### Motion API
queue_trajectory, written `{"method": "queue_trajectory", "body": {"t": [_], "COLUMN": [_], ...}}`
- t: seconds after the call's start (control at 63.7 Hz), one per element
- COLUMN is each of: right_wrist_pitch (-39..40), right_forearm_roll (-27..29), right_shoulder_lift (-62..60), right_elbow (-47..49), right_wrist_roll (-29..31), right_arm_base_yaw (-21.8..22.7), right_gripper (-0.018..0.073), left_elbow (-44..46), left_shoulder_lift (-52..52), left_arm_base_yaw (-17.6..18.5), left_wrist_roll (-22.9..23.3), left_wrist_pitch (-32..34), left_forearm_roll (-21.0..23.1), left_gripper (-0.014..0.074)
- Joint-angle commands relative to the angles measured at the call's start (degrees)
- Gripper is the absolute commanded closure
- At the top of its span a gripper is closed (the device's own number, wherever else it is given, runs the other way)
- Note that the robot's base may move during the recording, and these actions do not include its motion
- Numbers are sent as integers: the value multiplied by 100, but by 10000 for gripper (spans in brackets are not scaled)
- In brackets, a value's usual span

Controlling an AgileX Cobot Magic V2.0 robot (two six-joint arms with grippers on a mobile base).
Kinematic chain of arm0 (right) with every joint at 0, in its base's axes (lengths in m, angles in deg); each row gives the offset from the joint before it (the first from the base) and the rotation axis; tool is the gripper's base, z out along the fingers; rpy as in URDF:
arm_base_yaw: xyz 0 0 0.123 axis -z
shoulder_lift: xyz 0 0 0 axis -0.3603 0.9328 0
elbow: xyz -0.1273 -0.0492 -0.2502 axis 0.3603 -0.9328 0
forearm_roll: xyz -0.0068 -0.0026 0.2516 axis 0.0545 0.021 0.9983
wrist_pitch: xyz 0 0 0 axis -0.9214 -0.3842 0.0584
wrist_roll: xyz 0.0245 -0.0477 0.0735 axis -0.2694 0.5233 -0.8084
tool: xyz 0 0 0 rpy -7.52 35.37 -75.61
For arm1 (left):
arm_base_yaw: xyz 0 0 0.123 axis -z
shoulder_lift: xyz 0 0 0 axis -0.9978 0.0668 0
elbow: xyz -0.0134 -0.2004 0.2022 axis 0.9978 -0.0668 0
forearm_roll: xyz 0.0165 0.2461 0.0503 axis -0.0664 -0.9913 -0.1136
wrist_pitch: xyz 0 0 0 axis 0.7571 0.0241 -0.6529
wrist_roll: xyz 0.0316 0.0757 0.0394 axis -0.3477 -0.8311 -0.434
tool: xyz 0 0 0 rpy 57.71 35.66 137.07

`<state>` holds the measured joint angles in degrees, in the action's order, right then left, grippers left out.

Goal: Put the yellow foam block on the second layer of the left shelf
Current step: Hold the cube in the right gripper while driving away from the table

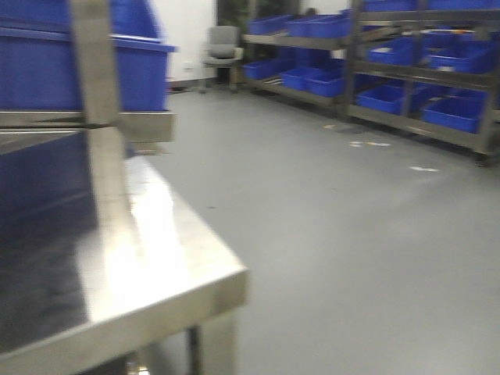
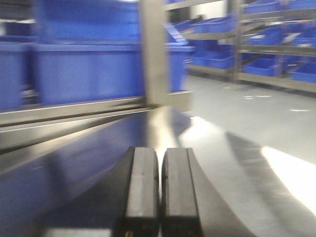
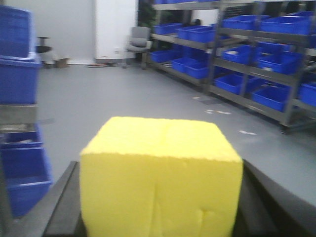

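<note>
The yellow foam block (image 3: pixel 163 148) fills the lower middle of the right wrist view, held up with grey floor beyond it. My right gripper (image 3: pixel 162 202) is shut on it, one dark finger against each side. The left shelf (image 1: pixel 168 266) is a shiny steel unit at the left of the front view, with a bare steel layer below a layer of blue bins (image 1: pixel 47 66). My left gripper (image 2: pixel 160 153) hovers low over a steel layer (image 2: pixel 222 148), shut with nothing between its fingers. Neither gripper shows in the front view, which is blurred.
A steel upright post (image 1: pixel 98 94) stands at the shelf's far end. Racks of blue bins (image 1: pixel 406 78) line the far right wall, with a grey chair (image 1: pixel 223 47) at the back. Grey floor (image 1: pixel 336 219) spreads between. More blue bins (image 3: pixel 19 168) sit left of the block.
</note>
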<state>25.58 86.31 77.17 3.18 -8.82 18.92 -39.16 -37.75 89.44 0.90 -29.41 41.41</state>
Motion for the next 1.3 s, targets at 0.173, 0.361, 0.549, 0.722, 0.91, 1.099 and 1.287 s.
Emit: {"method": "queue_trajectory", "body": {"t": [0.173,0.361,0.549,0.722,0.91,1.099,1.287], "right_wrist_pitch": [488,488,488,488,488,488,488], "right_forearm_roll": [-58,-58,-58,-58,-58,-58,-58], "right_shoulder_lift": [60,60,60,60,60,60,60], "right_elbow": [148,148,148,148,148,148,148], "right_wrist_roll": [42,42,42,42,42,42,42], "right_arm_base_yaw": [20,20,20,20,20,20,20], "right_gripper": [59,59,59,59,59,59,59], "left_elbow": [-160,-160,-160,-160,-160,-160,-160], "left_shoulder_lift": [-116,-116,-116,-116,-116,-116,-116], "left_arm_base_yaw": [25,25,25,25,25,25,25], "left_wrist_roll": [22,22,22,22,22,22,22], "left_wrist_pitch": [473,473,473,473,473,473,473], "left_forearm_roll": [29,29,29,29,29,29,29], "left_gripper": [472,472,472,472,472,472,472]}}
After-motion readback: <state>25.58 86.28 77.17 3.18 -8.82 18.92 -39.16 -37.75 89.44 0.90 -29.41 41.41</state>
